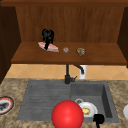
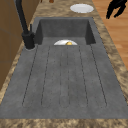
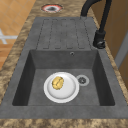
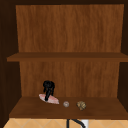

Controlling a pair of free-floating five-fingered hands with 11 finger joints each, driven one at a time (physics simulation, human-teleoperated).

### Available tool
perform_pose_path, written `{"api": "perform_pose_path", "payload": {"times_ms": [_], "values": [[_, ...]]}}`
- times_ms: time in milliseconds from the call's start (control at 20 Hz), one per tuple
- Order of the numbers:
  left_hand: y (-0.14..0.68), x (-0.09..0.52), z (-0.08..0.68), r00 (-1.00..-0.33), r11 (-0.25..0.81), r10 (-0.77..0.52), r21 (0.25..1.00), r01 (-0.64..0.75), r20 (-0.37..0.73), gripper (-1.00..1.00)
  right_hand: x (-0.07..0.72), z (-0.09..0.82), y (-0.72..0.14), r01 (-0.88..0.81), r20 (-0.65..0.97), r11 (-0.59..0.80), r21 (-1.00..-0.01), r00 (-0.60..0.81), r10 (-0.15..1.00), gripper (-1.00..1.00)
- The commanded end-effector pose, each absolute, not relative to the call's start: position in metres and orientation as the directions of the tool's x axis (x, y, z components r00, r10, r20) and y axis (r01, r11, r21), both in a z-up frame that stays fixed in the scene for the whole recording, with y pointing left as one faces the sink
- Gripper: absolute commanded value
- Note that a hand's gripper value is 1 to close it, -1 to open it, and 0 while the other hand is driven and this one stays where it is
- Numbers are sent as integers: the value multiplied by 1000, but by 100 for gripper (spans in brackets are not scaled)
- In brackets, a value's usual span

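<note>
I am holding my left hand (image 1: 47,36) fingers-down on the shelf (image 1: 100,56), fingertips curling onto the pink slab of meat (image 1: 51,47) beneath them. My right hand (image 1: 99,119) is hanging by the sink's (image 1: 45,100) front edge; I cannot tell its fingers' state.

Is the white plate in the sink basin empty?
No, the white plate in the sink basin carries a small yellow lump of food.

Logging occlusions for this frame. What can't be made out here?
- Left hand on the pink slab, front and upper views: fingers cover the contact, so the grip is unclear.
- Right hand, front view: cut by the bottom edge.
- Red ball, front view: hides the sink front and part of the white plate.
- Two small lumps on the shelf: too small to identify.
</note>
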State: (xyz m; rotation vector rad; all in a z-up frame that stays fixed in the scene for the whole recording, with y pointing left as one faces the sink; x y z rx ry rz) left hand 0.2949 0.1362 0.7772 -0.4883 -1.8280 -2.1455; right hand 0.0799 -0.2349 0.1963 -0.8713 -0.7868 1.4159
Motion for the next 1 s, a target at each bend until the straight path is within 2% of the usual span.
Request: {"api": "perform_pose_path", "payload": {"times_ms": [0,200,300,950], "values": [[124,326,768,-908,-170,1,895,412,418,100,80,196,-235,-486,-49,-34,-873,19,999,0],[114,359,750,-904,-153,9,894,421,428,100,80,196,-235,-486,-49,-34,-873,19,999,0],[117,375,734,-906,-109,30,902,417,423,100,80,196,-235,-486,-49,-34,-873,19,999,0],[101,482,651,-908,-97,42,906,411,416,100,80,196,-235,-486,-49,-34,-873,19,999,0]]}}
